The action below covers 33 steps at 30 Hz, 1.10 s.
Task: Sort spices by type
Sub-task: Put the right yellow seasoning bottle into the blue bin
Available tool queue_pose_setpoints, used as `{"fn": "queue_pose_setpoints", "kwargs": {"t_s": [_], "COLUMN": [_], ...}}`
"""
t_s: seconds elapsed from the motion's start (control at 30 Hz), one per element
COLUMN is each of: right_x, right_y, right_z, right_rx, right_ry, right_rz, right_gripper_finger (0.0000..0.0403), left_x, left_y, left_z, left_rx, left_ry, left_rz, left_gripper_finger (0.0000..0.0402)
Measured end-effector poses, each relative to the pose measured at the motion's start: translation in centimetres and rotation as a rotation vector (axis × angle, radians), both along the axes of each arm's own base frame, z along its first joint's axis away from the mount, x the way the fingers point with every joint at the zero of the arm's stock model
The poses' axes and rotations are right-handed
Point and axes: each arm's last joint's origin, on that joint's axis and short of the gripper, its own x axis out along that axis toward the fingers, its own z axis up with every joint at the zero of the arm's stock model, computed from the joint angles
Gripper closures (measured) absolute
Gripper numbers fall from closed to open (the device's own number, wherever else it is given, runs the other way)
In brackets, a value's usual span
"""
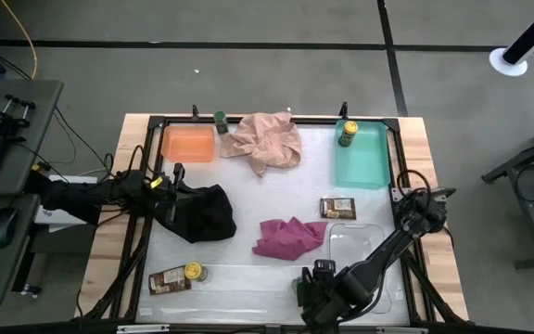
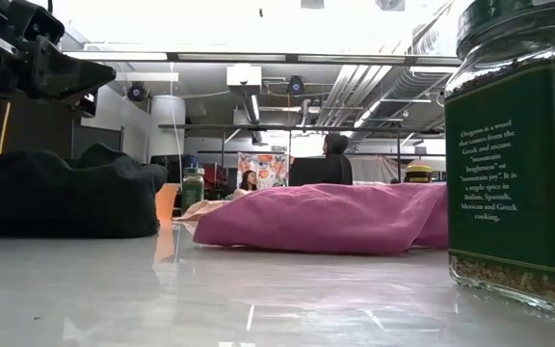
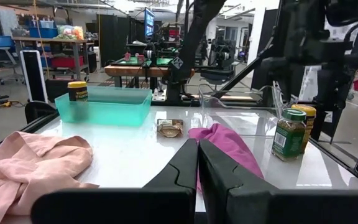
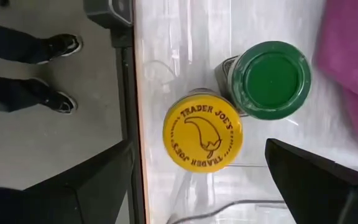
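Note:
My right gripper [image 4: 199,149] is open and points down near the table's front edge, also in the high view [image 1: 319,284]. Its fingers stand apart on either side of a yellow-lidded jar [image 4: 202,135] and touch nothing. A green-lidded jar [image 4: 272,78] stands on its base right beside that jar and fills the right of the low view [image 2: 518,145]. My left gripper [image 3: 197,148] is shut and empty, over the black cloth [image 1: 202,213] at the table's left. A brown packet [image 1: 337,208] lies flat near the teal tray [image 1: 364,165], which holds a yellow-lidded jar [image 1: 347,133].
The orange tray [image 1: 188,144] is at the far left, with a green-lidded jar [image 1: 221,121] beside it. The pink cloth [image 1: 265,141] lies far centre and the magenta cloth [image 1: 288,237] mid-table. A clear tray [image 1: 360,243] lies near right. Another packet [image 1: 169,281] and yellow-lidded jar [image 1: 194,272] sit near left.

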Motion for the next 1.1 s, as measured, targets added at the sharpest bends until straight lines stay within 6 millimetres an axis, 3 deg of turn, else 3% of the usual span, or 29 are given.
{"fn": "queue_pose_setpoints", "kwargs": {"t_s": [0.6,0.7,0.8,0.87,0.97,1.1], "right_x": [1.4,1.5,1.5,1.5,1.5,1.2], "right_y": [1.2,1.3,1.3,1.3,1.5,1.4], "right_z": [-4.5,-5.1,-5.2,-5.1,-3.8,0.3], "right_rx": [-0.051,-0.062,-0.060,-0.049,-0.022,0.045], "right_ry": [0.058,0.074,0.080,0.090,0.101,0.105], "right_rz": [-0.075,-0.089,-0.097,-0.104,-0.086,-0.059], "right_gripper_finger": [0.0050,0.0081,0.0143,0.0197,0.0198,0.0198], "left_x": [0.0,0.0,0.0,0.0,0.0,0.0], "left_y": [0.0,0.0,0.0,0.0,0.0,0.0], "left_z": [0.0,0.0,0.0,0.0,0.0,0.0], "left_rx": [0.000,0.000,0.000,0.000,0.000,0.000], "left_ry": [0.000,0.000,0.000,-0.001,0.000,0.000], "left_rz": [0.000,0.000,0.000,0.000,0.000,0.000], "left_gripper_finger": [0.0401,0.0401,0.0401,0.0401,0.0401,0.0401]}}
